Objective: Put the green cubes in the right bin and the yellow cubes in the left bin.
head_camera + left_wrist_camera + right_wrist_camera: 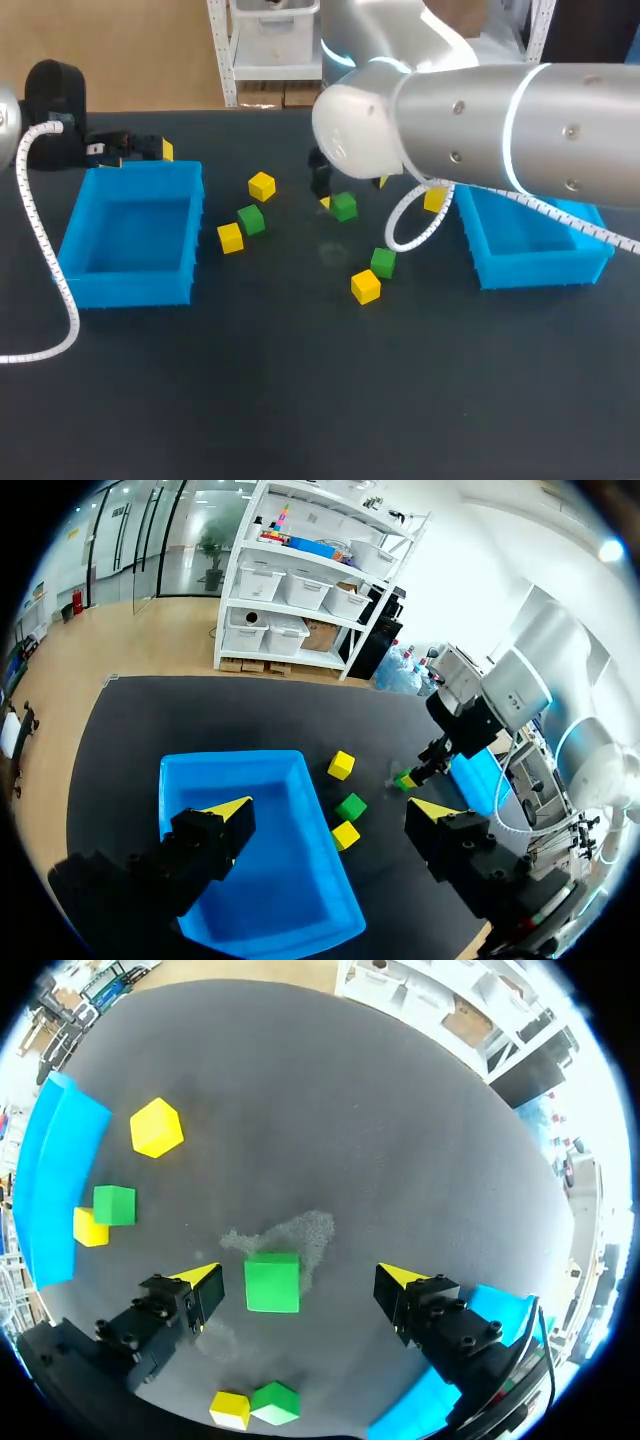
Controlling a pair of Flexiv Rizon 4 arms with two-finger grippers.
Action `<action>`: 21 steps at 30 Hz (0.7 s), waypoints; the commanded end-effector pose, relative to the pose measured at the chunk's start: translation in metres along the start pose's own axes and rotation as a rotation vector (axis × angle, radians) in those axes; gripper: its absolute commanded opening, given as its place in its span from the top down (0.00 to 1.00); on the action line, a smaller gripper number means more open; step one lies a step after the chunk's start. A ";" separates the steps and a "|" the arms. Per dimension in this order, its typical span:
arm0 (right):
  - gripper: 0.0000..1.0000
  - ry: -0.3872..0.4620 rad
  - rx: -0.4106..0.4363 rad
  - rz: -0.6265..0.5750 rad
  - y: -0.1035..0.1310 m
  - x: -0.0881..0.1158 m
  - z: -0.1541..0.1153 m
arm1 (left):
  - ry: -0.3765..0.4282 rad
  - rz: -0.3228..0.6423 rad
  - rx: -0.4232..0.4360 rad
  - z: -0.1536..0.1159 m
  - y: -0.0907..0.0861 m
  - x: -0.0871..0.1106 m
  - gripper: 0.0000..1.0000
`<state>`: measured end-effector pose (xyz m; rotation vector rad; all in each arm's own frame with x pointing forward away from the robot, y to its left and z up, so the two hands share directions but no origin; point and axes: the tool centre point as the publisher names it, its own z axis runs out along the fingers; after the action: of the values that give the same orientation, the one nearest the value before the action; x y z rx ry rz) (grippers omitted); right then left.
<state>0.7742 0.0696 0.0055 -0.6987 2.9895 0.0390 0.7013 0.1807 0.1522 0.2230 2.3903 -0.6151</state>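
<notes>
The right gripper (297, 1280) hangs low over the middle of the table (300, 400) with its fingers spread wide. A green cube (272, 1282) sits on the dark surface between them, and neither yellow tip touches it. The left gripper (332, 808) is spread open too, holding nothing, with the left bin (250, 790) under and ahead of it. In the head view a second green cube (383, 262) and a yellow cube (366, 286) lie just beside each other between the two bins, nearer the right bin (540, 270).
</notes>
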 end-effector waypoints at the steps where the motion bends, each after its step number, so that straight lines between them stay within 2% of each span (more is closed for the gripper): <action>1: 0.00 -0.008 0.007 -0.005 0.001 0.005 0.004 | -0.005 0.002 0.009 0.000 0.002 0.001 0.00; 15: 0.00 -0.002 0.026 -0.011 0.004 0.008 0.014 | -0.005 0.002 0.009 0.000 0.002 0.001 0.00; 17: 0.52 0.000 0.031 -0.005 0.003 0.008 0.017 | -0.005 0.002 0.009 0.000 0.002 0.001 0.00; 21: 0.75 -0.001 0.034 -0.006 0.003 0.008 0.019 | -0.005 0.002 0.009 0.000 0.002 0.001 0.00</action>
<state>0.7686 0.0698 -0.0126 -0.7060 2.9852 -0.0104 0.7013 0.1807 0.1522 0.2230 2.3903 -0.6151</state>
